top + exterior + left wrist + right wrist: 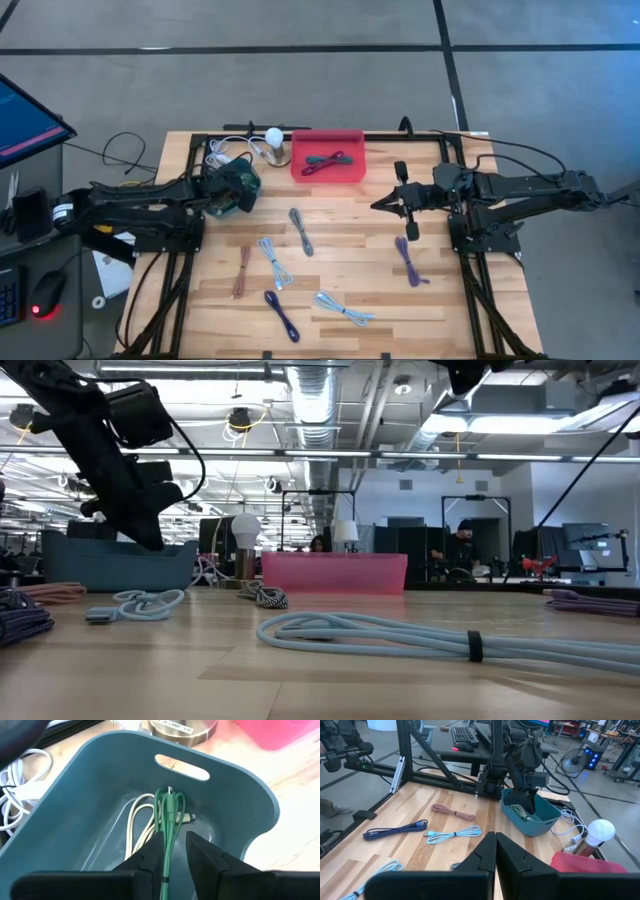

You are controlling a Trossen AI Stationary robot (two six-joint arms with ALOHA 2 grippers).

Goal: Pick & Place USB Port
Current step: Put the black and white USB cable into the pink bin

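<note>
- The room was a big workshop with pipes on the ceiling, and in the middle stood a wooden table (pixel 340 260) with cables lying all over it.
- At the back of the table sat a blue bin (pixel 532 815), and beside it a pink bin (pixel 327 158) with a dark red cable and a green one inside.
- A little lamp (pixel 274 140) with a round white bulb stood between the two bins.
- The left gripper (pixel 174 851) hung down inside the blue bin.
- A green cable (pixel 170 815) ran between its two fingers, which stood a little apart on each side of it.
- The fingers were not pressing on the green cable.
- A cream cable (pixel 137 820) lay coiled on the bottom of the blue bin, under the green one.
- The right gripper (pixel 495 840) hung over the right side of the table with its fingers pressed shut and nothing in them.
- A purple cable (pixel 410 262) lay on the wood near the right gripper.
- More cables, light blue, grey, brown and dark blue, lay on the front half of the table.
</note>
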